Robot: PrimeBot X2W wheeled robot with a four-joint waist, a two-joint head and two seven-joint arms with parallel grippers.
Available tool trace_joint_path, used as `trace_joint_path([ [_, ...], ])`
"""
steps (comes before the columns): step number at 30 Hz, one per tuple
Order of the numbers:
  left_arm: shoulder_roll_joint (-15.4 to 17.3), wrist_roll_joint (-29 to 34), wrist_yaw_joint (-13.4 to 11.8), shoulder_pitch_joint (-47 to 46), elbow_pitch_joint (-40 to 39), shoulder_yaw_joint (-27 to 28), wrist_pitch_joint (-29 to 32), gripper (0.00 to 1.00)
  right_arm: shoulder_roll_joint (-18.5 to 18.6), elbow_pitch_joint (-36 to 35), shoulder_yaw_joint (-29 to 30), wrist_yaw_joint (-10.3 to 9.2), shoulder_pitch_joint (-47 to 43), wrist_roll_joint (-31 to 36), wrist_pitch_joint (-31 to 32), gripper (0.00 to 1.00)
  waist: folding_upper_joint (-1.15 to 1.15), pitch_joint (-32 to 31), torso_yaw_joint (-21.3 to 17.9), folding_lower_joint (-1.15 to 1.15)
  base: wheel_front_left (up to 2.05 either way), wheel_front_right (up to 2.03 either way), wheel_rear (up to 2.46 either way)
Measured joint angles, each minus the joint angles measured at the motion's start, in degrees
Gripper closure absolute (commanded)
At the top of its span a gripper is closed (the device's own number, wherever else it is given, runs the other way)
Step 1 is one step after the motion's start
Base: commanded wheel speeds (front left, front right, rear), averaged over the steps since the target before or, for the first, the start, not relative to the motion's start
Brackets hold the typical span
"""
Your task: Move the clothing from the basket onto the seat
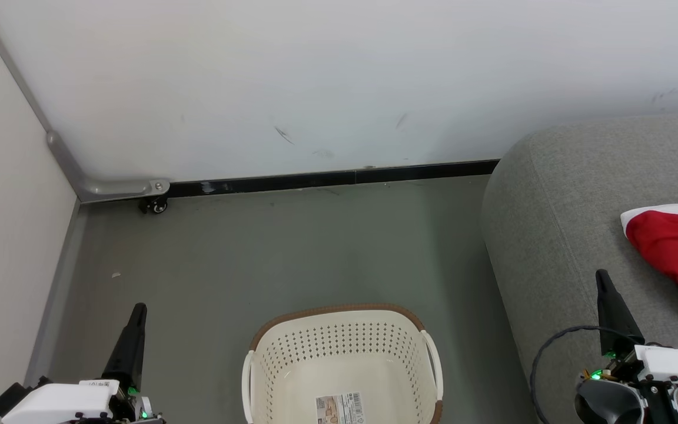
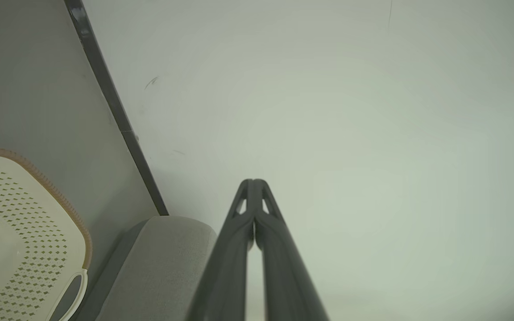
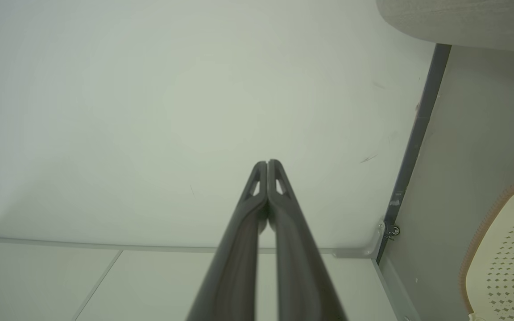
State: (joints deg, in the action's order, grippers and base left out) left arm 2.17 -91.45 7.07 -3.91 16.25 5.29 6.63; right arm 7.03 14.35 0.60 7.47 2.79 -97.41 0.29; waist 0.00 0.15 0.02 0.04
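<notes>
The cream perforated basket [image 1: 342, 365] stands on the grey floor at the bottom centre of the head view, with nothing but a paper label [image 1: 340, 408] on its bottom. Red clothing with a white edge [image 1: 677, 253] lies on the grey seat [image 1: 557, 235] at the right. My left gripper [image 1: 139, 308] is shut and empty at the lower left, left of the basket. Over the seat's front, below the clothing, my right gripper [image 1: 601, 274] is shut and empty. In the left wrist view, fingertips [image 2: 253, 183] meet before the wall, the basket [image 2: 25, 232] at lower left. Closed fingertips [image 3: 267, 164] show likewise in the right wrist view.
A white wall with a black baseboard [image 1: 333, 176] runs behind the floor. At the left stands a pale panel with a grey metal foot and a small caster [image 1: 155, 205]. Open grey floor [image 1: 292, 253] lies between the basket and the wall.
</notes>
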Motion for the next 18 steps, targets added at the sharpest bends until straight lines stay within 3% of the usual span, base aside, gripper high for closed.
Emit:
trace_joint_path([
  [18, -0.09, -0.18, 0.0, 0.0, -0.04, 0.0, -0.01, 1.0, -0.01, 0.29, 0.25, 0.0, 0.0, 0.02, 0.23, 1.0, 0.0, 0.01, -0.01, -0.01, 0.0, 0.0, 0.0],
])
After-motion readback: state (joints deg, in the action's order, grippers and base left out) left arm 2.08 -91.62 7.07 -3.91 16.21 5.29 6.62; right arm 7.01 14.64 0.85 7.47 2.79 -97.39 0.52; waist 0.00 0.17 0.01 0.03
